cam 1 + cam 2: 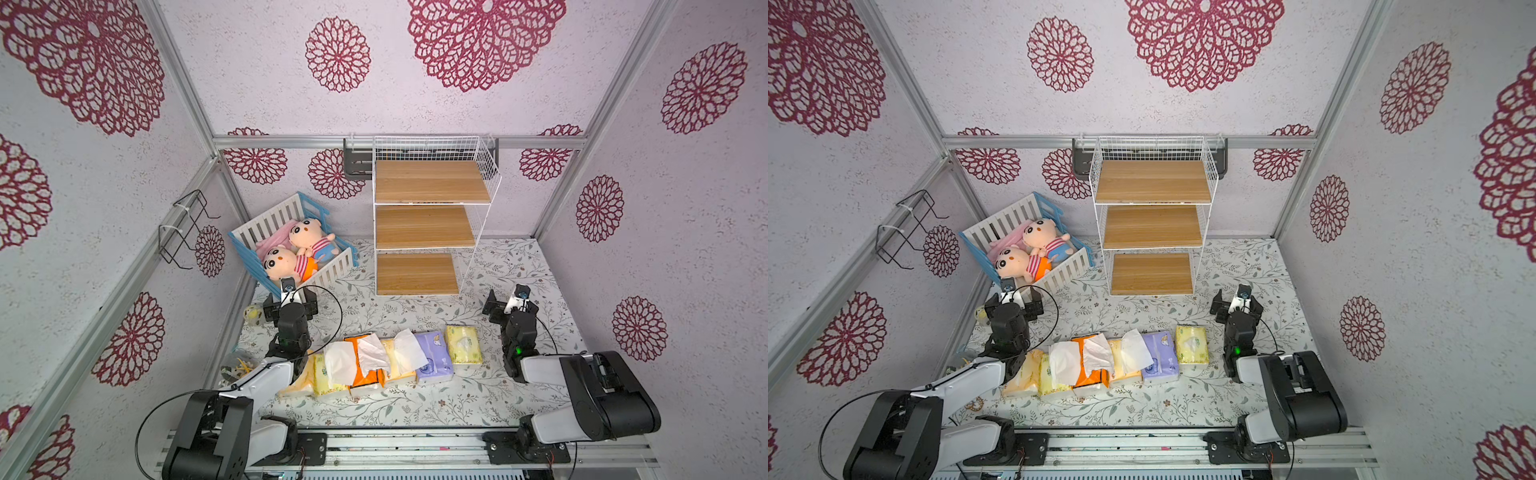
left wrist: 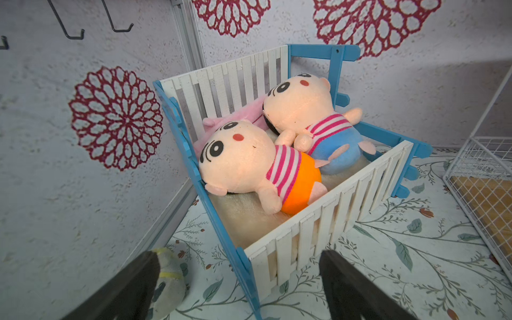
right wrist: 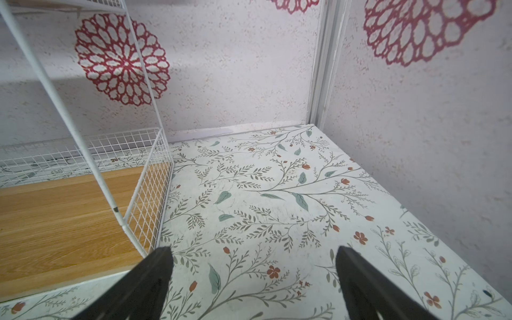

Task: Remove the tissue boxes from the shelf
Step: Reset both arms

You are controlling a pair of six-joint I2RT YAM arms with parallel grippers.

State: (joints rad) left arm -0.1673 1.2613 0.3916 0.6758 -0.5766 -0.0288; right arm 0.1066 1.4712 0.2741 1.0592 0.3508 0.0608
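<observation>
Left arm (image 1: 291, 328): jaws apart, empty. Tissue boxes (image 1: 374, 365) all lie in a row on bench (image 1: 415, 409); shelf (image 1: 424, 226) boards bare. Packs look light, soft, crushable; I'd pinch the short sides, avoiding loose tissue (image 1: 409, 351). Right arm (image 1: 517, 332): jaws apart, empty.

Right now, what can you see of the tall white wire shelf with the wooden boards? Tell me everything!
The tall white wire shelf with wooden boards stands upright on the flowery table, close to the far wall. Its thin frame looks like white-painted metal, with grid mesh at the sides and top back. Three light wooden boards sit one above another like steps, all bare. The yellow, orange and purple tissue packs lie in a row on the table in front, apart from it.
</observation>
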